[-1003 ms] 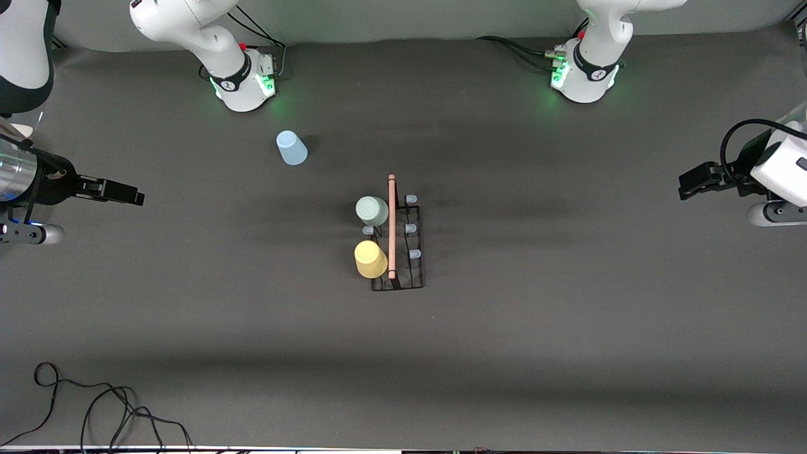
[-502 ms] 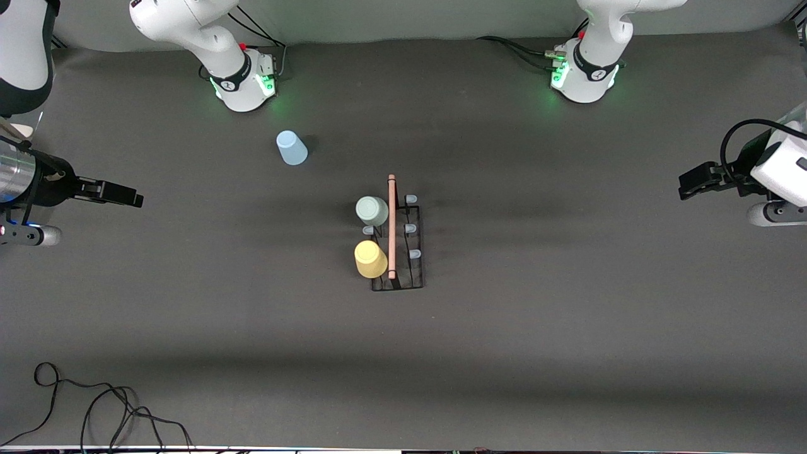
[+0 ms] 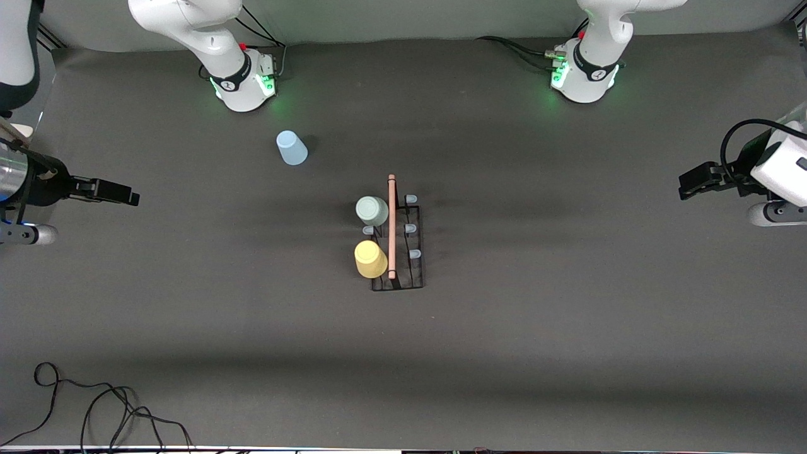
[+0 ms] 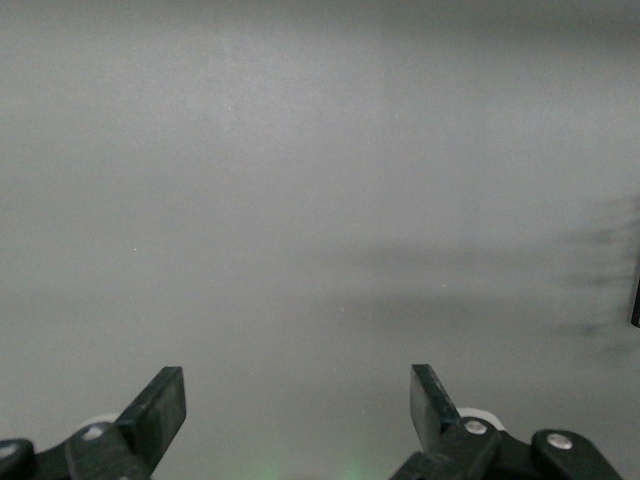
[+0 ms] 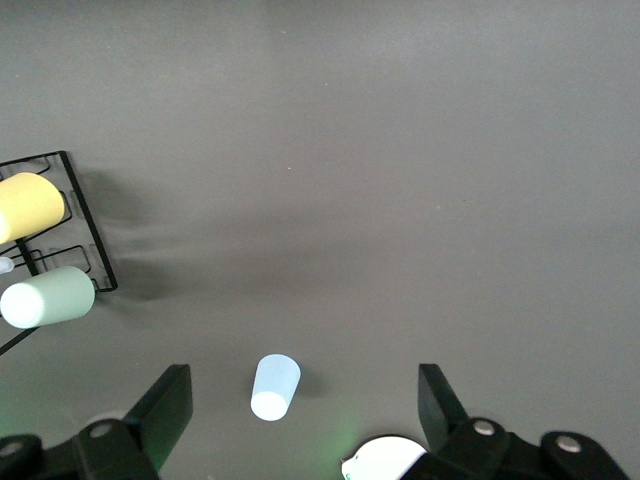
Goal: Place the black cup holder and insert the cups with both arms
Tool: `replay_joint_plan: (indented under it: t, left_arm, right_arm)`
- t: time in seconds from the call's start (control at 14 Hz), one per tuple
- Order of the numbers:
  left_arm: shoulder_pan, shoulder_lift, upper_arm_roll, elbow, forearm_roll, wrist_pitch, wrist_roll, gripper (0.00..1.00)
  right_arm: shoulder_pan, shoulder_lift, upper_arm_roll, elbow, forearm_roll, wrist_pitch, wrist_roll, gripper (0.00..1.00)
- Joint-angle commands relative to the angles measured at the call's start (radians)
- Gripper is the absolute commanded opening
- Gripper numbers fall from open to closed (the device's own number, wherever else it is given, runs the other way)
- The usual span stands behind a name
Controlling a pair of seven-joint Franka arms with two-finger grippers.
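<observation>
The black cup holder [image 3: 410, 265] stands mid-table, its wooden rod handle [image 3: 391, 227] along the top. A pale green cup [image 3: 372, 210] and a yellow cup [image 3: 371, 259] sit on its pegs on the side toward the right arm's end. A light blue cup [image 3: 291, 147] stands upside down on the table near the right arm's base. My right gripper [image 3: 129, 195] is open and empty, high over its end of the table. The right wrist view shows the blue cup [image 5: 275, 386], green cup [image 5: 48, 297], yellow cup [image 5: 28, 206] and the holder [image 5: 85, 230]. My left gripper [image 3: 684, 188] is open and empty over the other end, and waits.
A loose black cable [image 3: 94, 403] lies at the table's near corner on the right arm's end. The green-lit arm bases [image 3: 243, 79] [image 3: 583, 75] stand along the table's edge farthest from the front camera. The left wrist view shows a plain grey surface [image 4: 320, 200] and a bit of the black holder at its right edge.
My right gripper has drawn back slightly toward its end of the table. The cups, the holder and the left arm have not moved.
</observation>
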Motion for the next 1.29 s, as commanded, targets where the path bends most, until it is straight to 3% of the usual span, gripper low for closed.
replay_joint_plan:
  t: [0.0,0.21,0.5,0.93,1.07,1.22]
  left_arm:
    - [0.001,-0.006,0.001,-0.005,-0.008,0.002,0.014,1.00]
    - [0.001,-0.006,0.001,-0.005,-0.008,0.002,0.014,1.00]
    - [0.001,-0.006,0.001,-0.006,-0.008,0.005,0.014,1.00]
    - [0.008,-0.008,0.002,-0.009,-0.008,-0.001,0.014,1.00]
    - [0.009,-0.009,0.005,-0.009,-0.008,-0.001,0.014,1.00]
    - [0.008,-0.009,0.005,-0.009,-0.008,0.001,0.014,1.00]
  right_arm:
    - [-0.118,-0.055,0.128,-0.051,-0.040,0.016,0.002,1.00]
    - [-0.201,-0.107,0.211,-0.121,-0.066,0.083,0.002,1.00]
    - [-0.202,-0.206,0.213,-0.286,-0.095,0.224,-0.013,1.00]
    - [-0.126,-0.200,0.132,-0.297,-0.098,0.295,-0.034,1.00]
    - [-0.094,-0.198,0.101,-0.295,-0.139,0.292,-0.071,1.00]
    - [-0.089,-0.198,0.102,-0.294,-0.144,0.283,-0.065,1.00]
